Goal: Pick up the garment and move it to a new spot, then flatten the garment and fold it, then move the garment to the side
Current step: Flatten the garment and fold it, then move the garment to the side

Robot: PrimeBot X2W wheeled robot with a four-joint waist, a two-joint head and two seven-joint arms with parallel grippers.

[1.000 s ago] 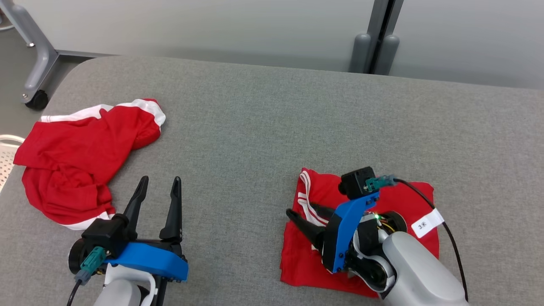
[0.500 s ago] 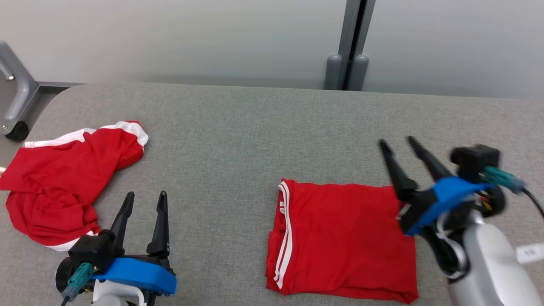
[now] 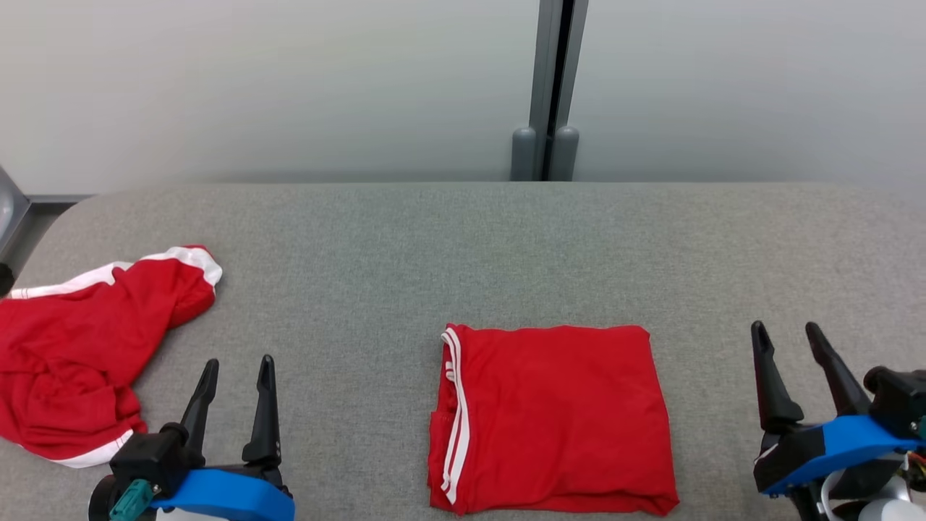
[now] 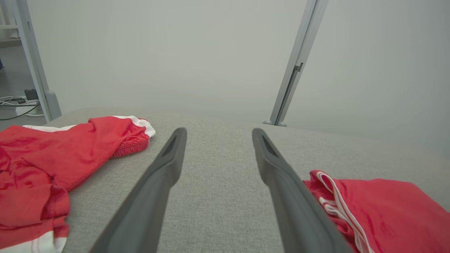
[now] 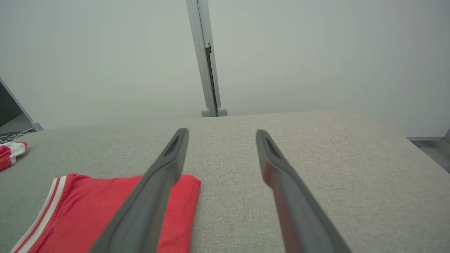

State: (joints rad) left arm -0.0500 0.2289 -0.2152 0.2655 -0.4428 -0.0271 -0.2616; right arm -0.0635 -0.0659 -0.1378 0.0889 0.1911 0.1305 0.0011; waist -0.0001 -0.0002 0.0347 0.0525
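Folded garment (image 3: 553,416): a red piece with white stripes down its left edge. It lies flat in a neat rectangle on the grey bench (image 3: 463,246), near the front and a little right of the middle. It sits between the two claws and touches neither.
Left claw (image 3: 239,360): low at the front left, fingers spread wide with nothing between them, pointing toward the far wall (image 3: 289,87). It is over bare bench cover between the two red pieces.
Right claw (image 3: 785,327): at the front right, clear of the folded garment's right edge. Its fingers are apart and empty, over bare bench.
Crumpled garment (image 3: 79,347): a second red piece with white trim, heaped loosely at the bench's left end, near the left claw. Part of it runs past the left edge of the head view.
Bench: grey woven cover with rounded far corners.
Background: pale wall, with a grey upright post (image 3: 550,87) behind the bench's middle.
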